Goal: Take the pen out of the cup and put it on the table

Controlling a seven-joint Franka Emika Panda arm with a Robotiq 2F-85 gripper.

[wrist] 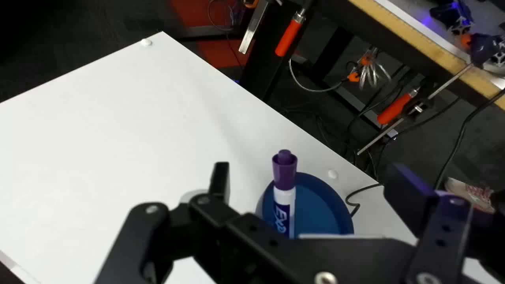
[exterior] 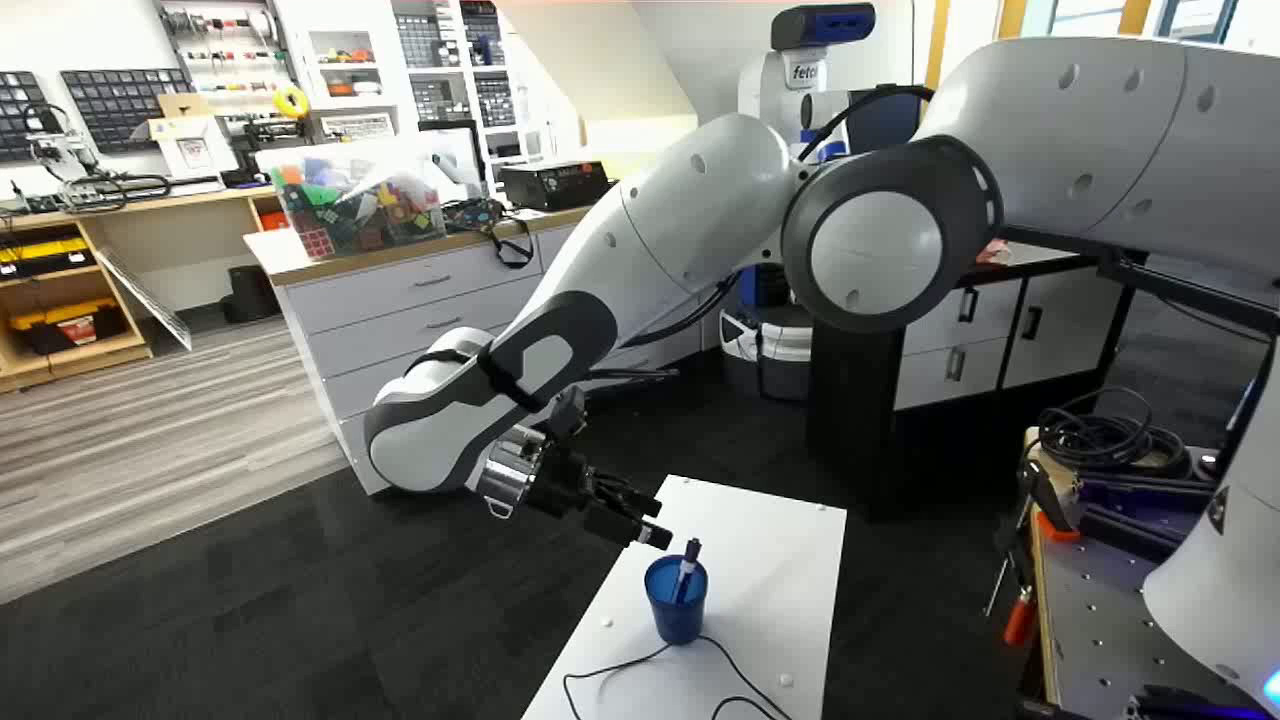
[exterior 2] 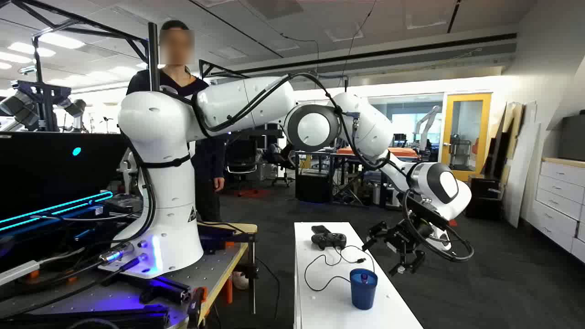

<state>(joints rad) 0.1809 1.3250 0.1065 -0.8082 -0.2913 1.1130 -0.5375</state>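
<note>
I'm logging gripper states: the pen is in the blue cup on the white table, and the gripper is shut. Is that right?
One slip: the gripper is open, its fingers spread wide apart, as the wrist view shows. The pen is in the blue cup on the white table, as you say.
</note>
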